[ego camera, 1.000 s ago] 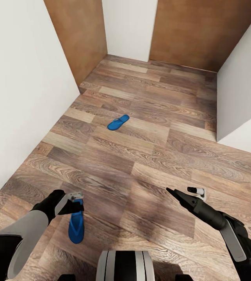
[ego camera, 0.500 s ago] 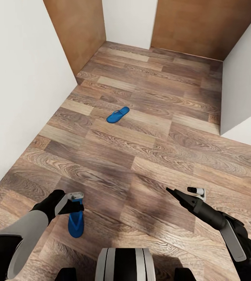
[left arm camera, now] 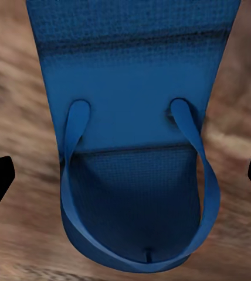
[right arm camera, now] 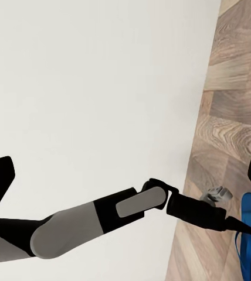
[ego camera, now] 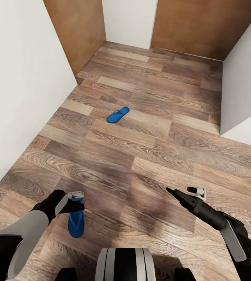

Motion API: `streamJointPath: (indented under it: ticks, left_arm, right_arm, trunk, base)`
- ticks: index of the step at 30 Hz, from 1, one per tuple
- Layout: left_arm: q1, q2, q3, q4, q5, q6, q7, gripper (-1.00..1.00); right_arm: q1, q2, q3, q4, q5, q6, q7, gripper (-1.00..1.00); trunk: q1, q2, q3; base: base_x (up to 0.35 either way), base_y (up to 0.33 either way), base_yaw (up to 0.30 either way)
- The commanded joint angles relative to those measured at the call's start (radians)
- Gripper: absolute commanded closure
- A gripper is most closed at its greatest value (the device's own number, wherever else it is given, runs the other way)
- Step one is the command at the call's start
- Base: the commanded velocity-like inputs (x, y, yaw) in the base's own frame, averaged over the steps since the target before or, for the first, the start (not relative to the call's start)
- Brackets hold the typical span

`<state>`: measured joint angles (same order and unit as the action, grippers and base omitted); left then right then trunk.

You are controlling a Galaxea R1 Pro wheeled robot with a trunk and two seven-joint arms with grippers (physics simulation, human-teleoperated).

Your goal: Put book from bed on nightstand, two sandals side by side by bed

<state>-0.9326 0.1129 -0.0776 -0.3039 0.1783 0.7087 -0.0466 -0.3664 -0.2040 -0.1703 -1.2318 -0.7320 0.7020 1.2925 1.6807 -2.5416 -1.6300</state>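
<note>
Wood-plank floor ahead of me, brown with strong grain, boards running slantwise across the view. White wall close on my left, ending at a corner. Beyond that corner, a plain brown wood panel stands upright. Far end: a narrow white wall section between that panel and a second, wider brown panel. On my right, another white wall juts in, its corner meeting the floor. Light is even and soft; a faint dark shadow patch lies on the boards near me. In the right wrist view, white wall meets the planks.
</note>
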Motion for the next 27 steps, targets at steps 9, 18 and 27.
streamJointPath:
  ticks: [9, 18, 27]
  left_arm:
    - [0.000, 0.000, -0.008, 0.000, 0.008, 0.000, 0.000, -1.00]
    - [0.000, 0.003, -0.008, 0.003, 0.010, -0.002, 0.000, -1.00]
    - [0.000, 0.004, -0.008, 0.005, 0.012, -0.003, -0.001, -1.00]
  right_arm:
    - [0.000, -0.001, 0.000, 0.000, -0.004, 0.008, 0.001, -1.00]
    - [0.000, -0.001, -0.001, 0.000, -0.004, 0.009, 0.001, -1.00]
    - [0.000, -0.001, -0.001, 0.001, -0.004, 0.010, 0.001, -1.00]
  trunk:
    - [0.000, 0.000, -0.001]
    - [0.000, 0.000, -0.001]
    - [0.002, -0.001, -0.016]
  base:
    - [0.000, 0.000, 0.000]
    - [0.000, 0.000, 0.000]
    - [0.000, 0.000, 0.000]
